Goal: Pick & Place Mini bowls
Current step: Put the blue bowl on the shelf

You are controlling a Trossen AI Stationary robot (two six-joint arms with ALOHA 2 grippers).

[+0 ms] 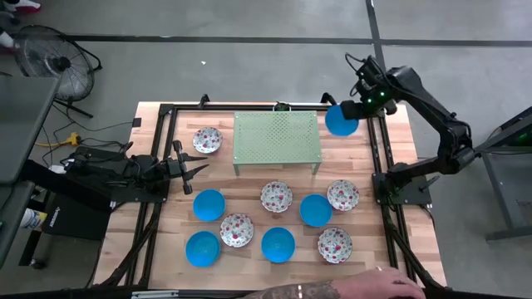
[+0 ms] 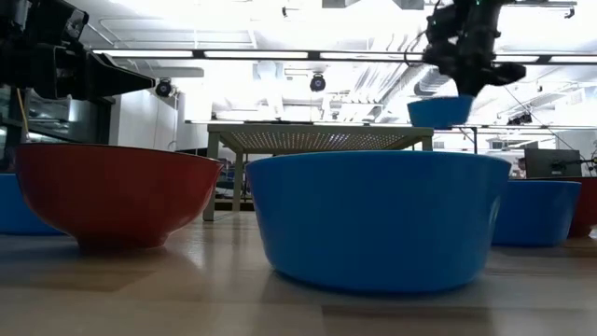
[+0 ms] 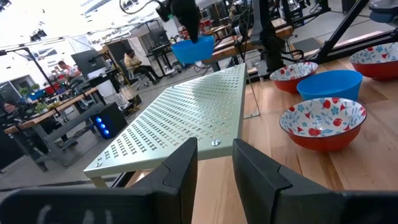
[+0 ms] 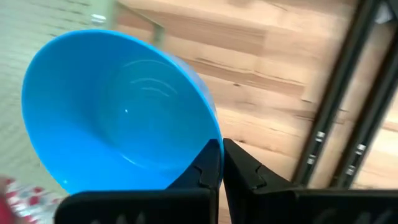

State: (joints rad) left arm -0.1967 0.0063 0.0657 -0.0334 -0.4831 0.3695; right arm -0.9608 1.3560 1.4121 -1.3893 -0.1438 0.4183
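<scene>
You get overhead view straight down on whole desk; low view level at desktop, bowls close; wrist views look past own pincers (both share green stand with overhead).

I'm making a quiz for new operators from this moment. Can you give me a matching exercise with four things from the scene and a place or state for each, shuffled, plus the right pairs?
Things:
1. Green stand
2. Right gripper
3. Left gripper
4. Floral bowl alone left of the stand

Places or states:
A. Holds nothing, at the table's left side
B. Stands at the table's far middle, top bare
C. Sits on the wood, untouched
D. Pinches the rim of a blue bowl lifted beside the stand's right end

Pairs: 1-B, 2-D, 3-A, 4-C
</scene>
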